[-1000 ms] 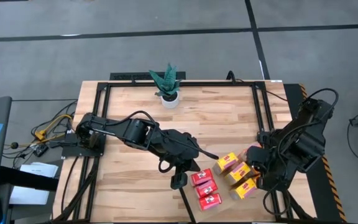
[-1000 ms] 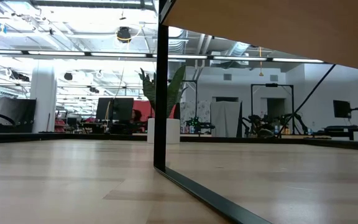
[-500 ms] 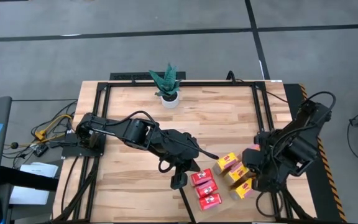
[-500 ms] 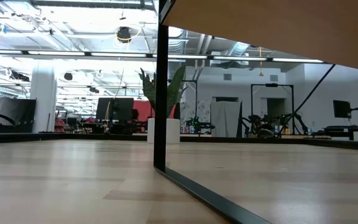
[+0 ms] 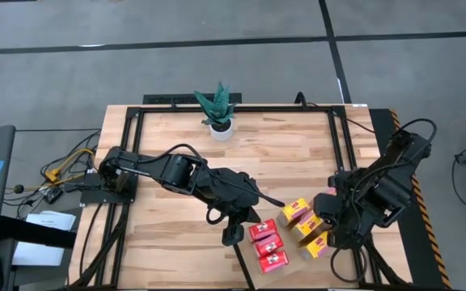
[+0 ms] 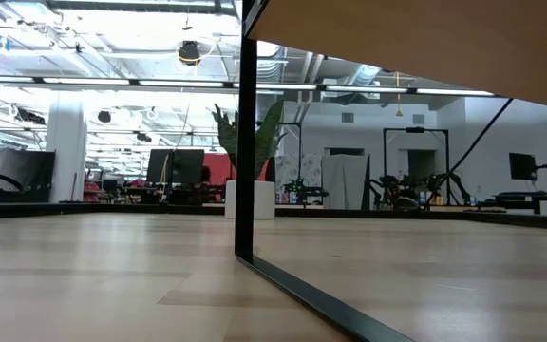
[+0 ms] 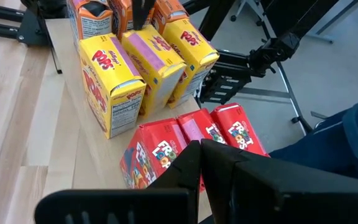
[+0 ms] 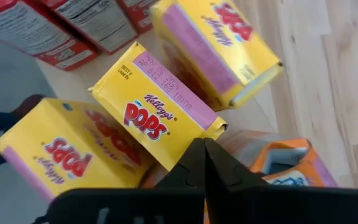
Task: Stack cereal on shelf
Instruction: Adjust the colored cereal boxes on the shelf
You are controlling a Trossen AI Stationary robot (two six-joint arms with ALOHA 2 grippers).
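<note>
Three red cereal boxes (image 5: 267,244) (image 7: 191,137) lie side by side on the pale shelf board (image 7: 61,143). Just beyond them, toward the table's right, stand three yellow boxes (image 5: 298,212) (image 7: 114,78), the middle one leaning. Orange boxes (image 7: 89,12) (image 8: 291,165) stand behind those. My left gripper (image 5: 241,222) (image 7: 201,149) hovers shut just left of the red boxes and touches nothing. My right gripper (image 5: 326,220) (image 8: 204,149) is shut and points steeply down over the yellow and orange boxes. My right gripper's shut fingertips (image 7: 143,12) stand at the far upper end of the leaning middle yellow box (image 8: 166,118), beside an orange box, coming from above. Whether they touch either box, I cannot tell.
A potted plant (image 5: 217,109) (image 6: 250,161) stands at the table's far edge. A black frame runs round the tabletop, with an upright post (image 6: 245,142) near the middle. Bare planks (image 5: 281,153) lie between the arms. A person's leg (image 7: 353,137) shows beyond the near edge.
</note>
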